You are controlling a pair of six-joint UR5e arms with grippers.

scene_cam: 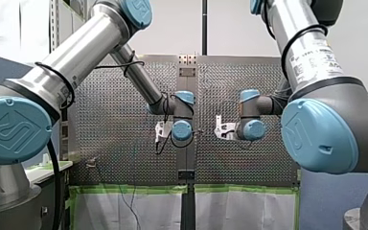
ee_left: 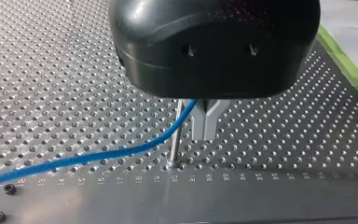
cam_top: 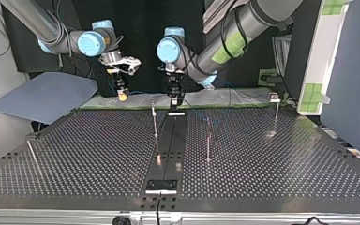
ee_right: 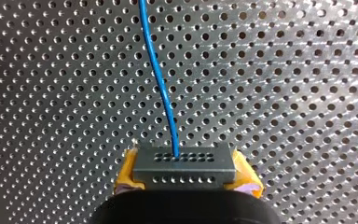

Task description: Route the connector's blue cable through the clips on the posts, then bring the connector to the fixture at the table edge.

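The connector (ee_right: 185, 163), a dark grey block with rows of small holes, sits clamped between the yellow pads (ee_right: 128, 170) of my right gripper (ee_right: 186, 176), raised above the perforated table (ee_right: 284, 70). In the top view it hangs near the table's far edge, just left of the dark centre strip (cam_top: 168, 140). The blue cable (ee_right: 161, 79) leaves the connector's middle and runs away over the holes. In the left wrist view it sweeps across the table, crosses in front of a thin upright post (ee_left: 177, 135) and rises to my left gripper (ee_left: 204, 128), whose grey fingers (ee_left: 198, 123) are closed together on it just right of that post. More slim posts (cam_top: 208, 140) stand further right and nearer. The fixture (cam_top: 161, 186) lies at the table's edge, well apart from both grippers
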